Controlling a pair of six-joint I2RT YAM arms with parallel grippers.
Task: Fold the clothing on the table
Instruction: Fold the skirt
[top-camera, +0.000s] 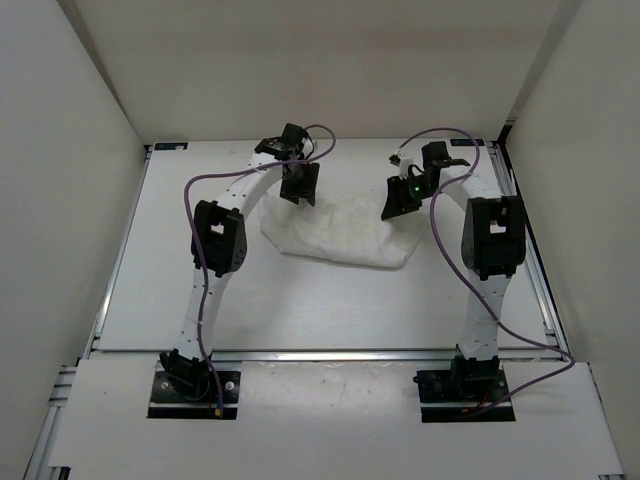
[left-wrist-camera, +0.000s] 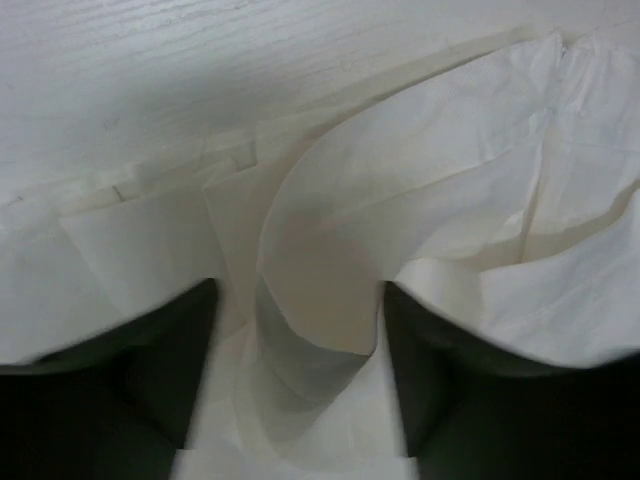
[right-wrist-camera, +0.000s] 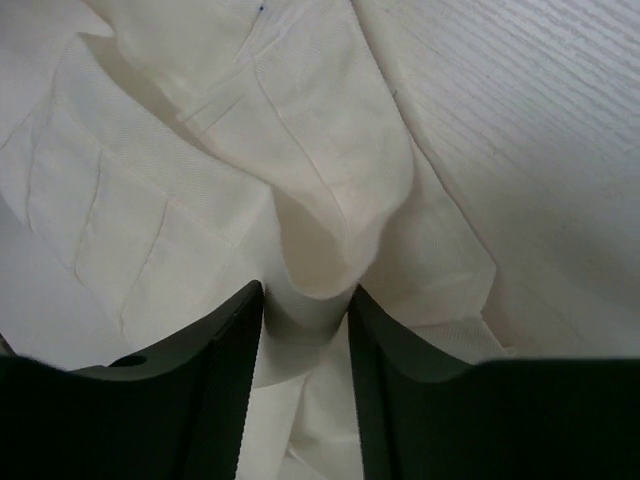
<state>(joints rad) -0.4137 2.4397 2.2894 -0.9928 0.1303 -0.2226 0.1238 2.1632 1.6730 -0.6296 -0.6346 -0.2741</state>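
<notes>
The clothing (top-camera: 340, 235) is a white, wrinkled heap at the back middle of the table (top-camera: 300, 305). My left gripper (top-camera: 298, 190) points down onto its left back edge, and my right gripper (top-camera: 400, 205) onto its right back edge. In the left wrist view the left gripper (left-wrist-camera: 299, 290) stands open and wide, with a raised curl of the clothing (left-wrist-camera: 420, 170) between its fingers. In the right wrist view the right gripper (right-wrist-camera: 306, 290) has a narrower gap, its fingers apart on either side of a bunched ridge of the clothing (right-wrist-camera: 200, 150).
White walls close in the table on the left, back and right. A silver rail (top-camera: 330, 353) runs along the near edge in front of the arm bases. Purple cables (top-camera: 205, 180) loop above both arms. Bare tabletop (right-wrist-camera: 540, 120) lies right of the fabric.
</notes>
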